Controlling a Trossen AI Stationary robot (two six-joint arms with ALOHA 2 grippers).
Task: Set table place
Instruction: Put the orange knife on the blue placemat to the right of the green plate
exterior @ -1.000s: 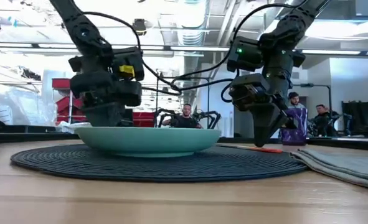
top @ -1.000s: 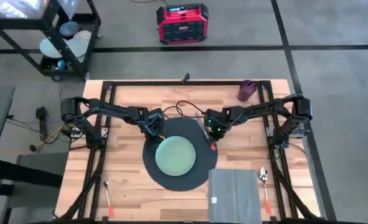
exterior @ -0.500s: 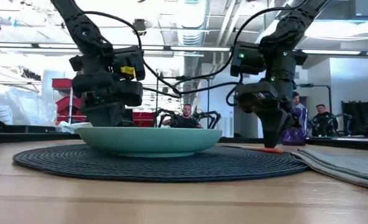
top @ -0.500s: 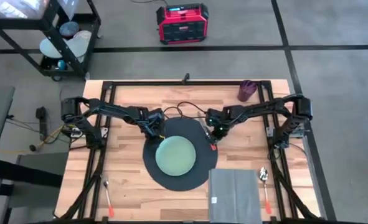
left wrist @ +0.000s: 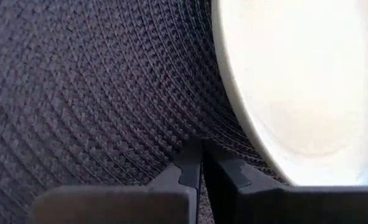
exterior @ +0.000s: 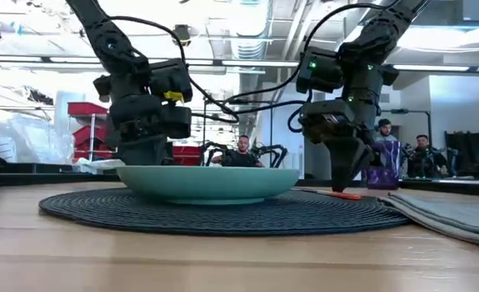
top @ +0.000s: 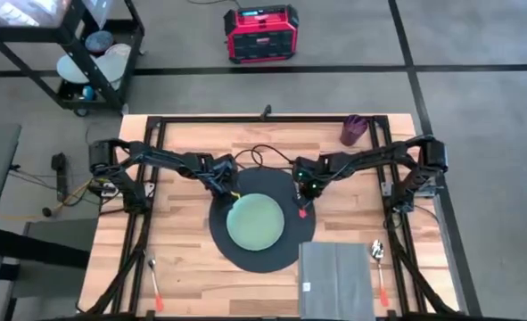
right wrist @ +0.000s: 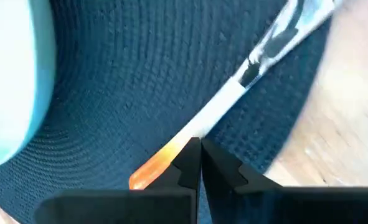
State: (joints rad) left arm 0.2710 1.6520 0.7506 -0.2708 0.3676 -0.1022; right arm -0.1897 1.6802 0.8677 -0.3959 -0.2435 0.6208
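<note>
The round dark placemat (top: pixel 272 259) lies on the light-wood table (top: pixel 183 254), and the pale green plate (top: pixel 256 221) sits on its middle. My left gripper (top: pixel 226 191) is shut at the mat's far-left part, just outside the plate's rim (left wrist: pixel 233 124). My right gripper (top: pixel 304 198) is shut at the mat's far-right edge. It stands over a utensil (right wrist: pixel 233 99) with an orange-and-white handle that lies across that edge. My left gripper points down with its shut fingertips (left wrist: pixel 190 163) set on the mat's woven surface (left wrist: pixel 140 124) beside the plate's rim. Whether any of the weave is pinched between them cannot be told. The mat lies flat on the table. My right gripper comes from above, and its shut fingertips (right wrist: pixel 187 155) meet the utensil's handle where orange turns to white (right wrist: pixel 171 149). The tips lie across the handle and hide the contact. The utensil lies flat, partly on the mat.
A grey folded napkin (top: pixel 336 278) lies near the front edge to the right of the mat, with an orange-handled spoon (top: pixel 378 259) beside it. A fork (top: pixel 154 281) lies front left and a purple cup (top: pixel 352 129) stands far right. Black frame rails (top: pixel 143 232) run along both sides.
The placemat, with the plate on it, has slid a little toward the table's right edge, staying flat. My left gripper has gone the same way with it, still shut. My right gripper has stayed shut over the utensil.
</note>
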